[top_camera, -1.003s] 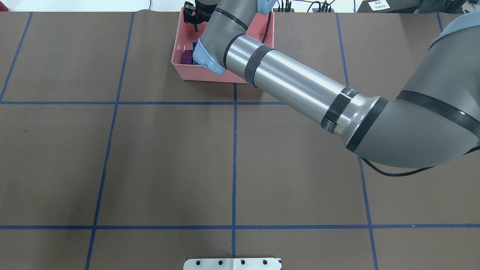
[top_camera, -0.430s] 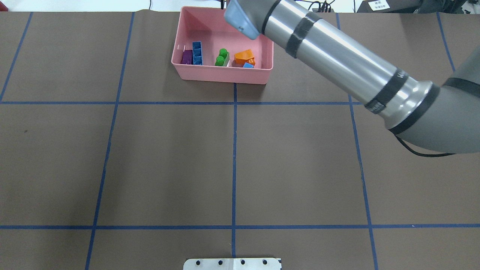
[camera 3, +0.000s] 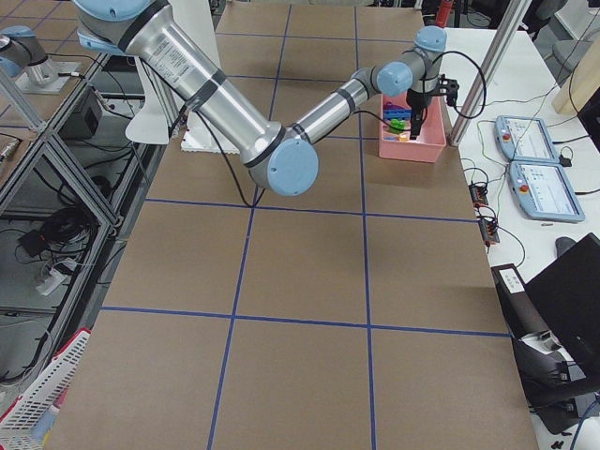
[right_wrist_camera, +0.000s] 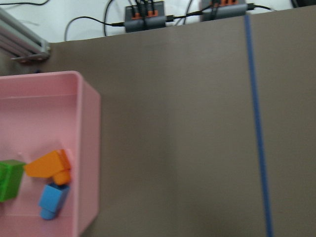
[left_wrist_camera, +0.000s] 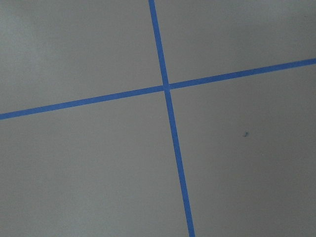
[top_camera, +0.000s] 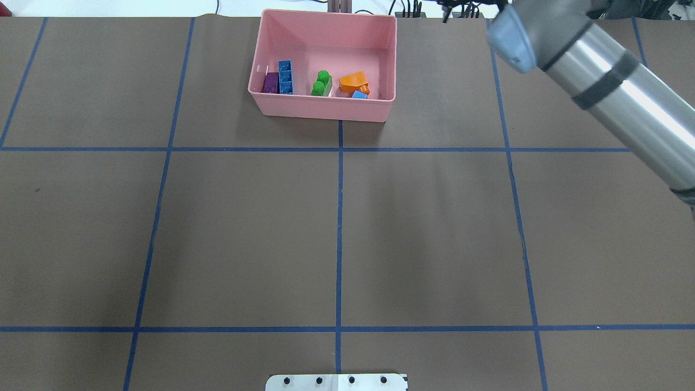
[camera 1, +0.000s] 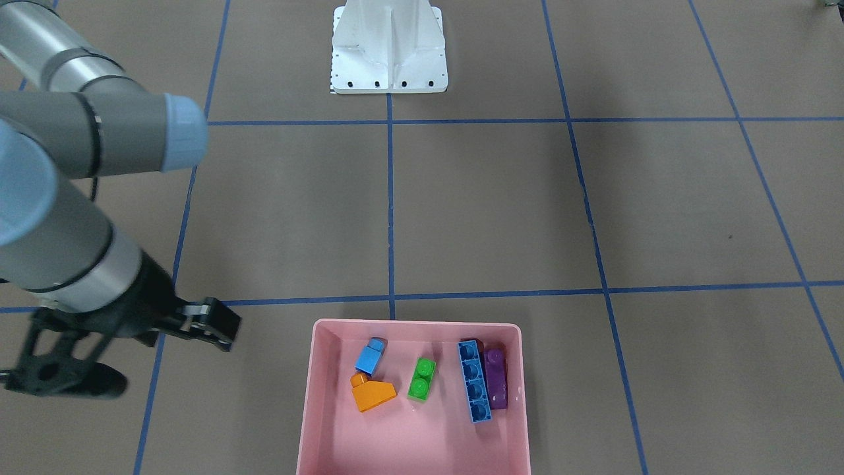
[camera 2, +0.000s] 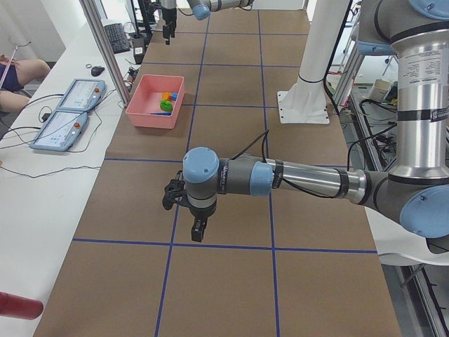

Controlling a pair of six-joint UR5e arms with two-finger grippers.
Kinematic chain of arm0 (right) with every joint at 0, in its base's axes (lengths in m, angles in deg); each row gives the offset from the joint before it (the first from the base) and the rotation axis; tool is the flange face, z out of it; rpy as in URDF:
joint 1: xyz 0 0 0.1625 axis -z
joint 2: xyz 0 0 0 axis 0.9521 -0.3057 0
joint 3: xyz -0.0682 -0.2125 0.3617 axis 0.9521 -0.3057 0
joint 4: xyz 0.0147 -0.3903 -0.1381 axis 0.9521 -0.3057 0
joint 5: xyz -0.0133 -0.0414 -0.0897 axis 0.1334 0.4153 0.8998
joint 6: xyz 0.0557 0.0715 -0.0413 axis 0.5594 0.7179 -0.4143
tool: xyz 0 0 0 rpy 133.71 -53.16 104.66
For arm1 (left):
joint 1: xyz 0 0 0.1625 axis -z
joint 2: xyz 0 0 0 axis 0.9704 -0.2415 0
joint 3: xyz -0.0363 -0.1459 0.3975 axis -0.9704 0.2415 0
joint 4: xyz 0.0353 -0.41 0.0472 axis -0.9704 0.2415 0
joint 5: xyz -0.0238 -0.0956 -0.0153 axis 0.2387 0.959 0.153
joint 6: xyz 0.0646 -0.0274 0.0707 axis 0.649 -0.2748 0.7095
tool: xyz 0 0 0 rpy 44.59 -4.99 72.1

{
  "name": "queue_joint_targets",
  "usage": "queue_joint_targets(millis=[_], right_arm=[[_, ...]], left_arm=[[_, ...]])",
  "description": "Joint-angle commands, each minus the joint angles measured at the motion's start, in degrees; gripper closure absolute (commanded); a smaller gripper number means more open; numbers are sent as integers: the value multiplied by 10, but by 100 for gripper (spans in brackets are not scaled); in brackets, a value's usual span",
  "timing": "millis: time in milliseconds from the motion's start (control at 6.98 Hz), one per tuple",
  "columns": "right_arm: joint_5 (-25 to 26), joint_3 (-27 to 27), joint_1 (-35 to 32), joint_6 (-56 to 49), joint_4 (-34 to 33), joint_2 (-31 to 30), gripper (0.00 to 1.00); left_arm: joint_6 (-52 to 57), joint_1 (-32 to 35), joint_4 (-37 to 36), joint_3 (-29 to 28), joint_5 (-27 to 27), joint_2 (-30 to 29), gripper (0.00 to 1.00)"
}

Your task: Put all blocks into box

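Note:
The pink box (camera 1: 415, 323) stands at the table's far edge and holds all five blocks. These are the small blue one (camera 1: 369, 356), the orange sloped one (camera 1: 372, 392), the green one (camera 1: 422, 378), the long blue bar (camera 1: 475, 382) and the purple one (camera 1: 496, 386) touching the bar. The overhead view shows the box (top_camera: 326, 111) too. My right gripper (camera 1: 221, 326) hangs outside the box, beside its wall on my right, and looks open and empty. My left gripper (camera 2: 198, 230) shows only in the exterior left view, far from the box; it is empty, but I cannot tell whether it is open or closed.
The right arm (top_camera: 597, 70) slants across the table's far right corner. The white robot base (camera 1: 389, 53) stands at the near edge. Cables and power strips (right_wrist_camera: 145, 12) lie just beyond the table behind the box. Blue tape lines cross the brown table.
The right arm has swung out from over the box towards my right, taking its gripper out of the box and uncovering the blocks. The blocks have not moved.

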Motion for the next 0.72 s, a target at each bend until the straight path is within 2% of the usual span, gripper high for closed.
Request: queue_joint_targets(millis=[0,287,430,573], right_arm=[[-25,125,-72,-135,-2,-173,0],[-28,190,-145,-231,-2,-277,0],[-53,201,-191,-294,-2,-322,0],[-70,199,-210,-384,-2,-382,0]], left_arm=[[-1,0,-3,20,16,7,0],[-1,0,-7,22,16,5,0],[-1,0,-7,18,16,11,0],[-1,0,-8,28,16,21,0]])
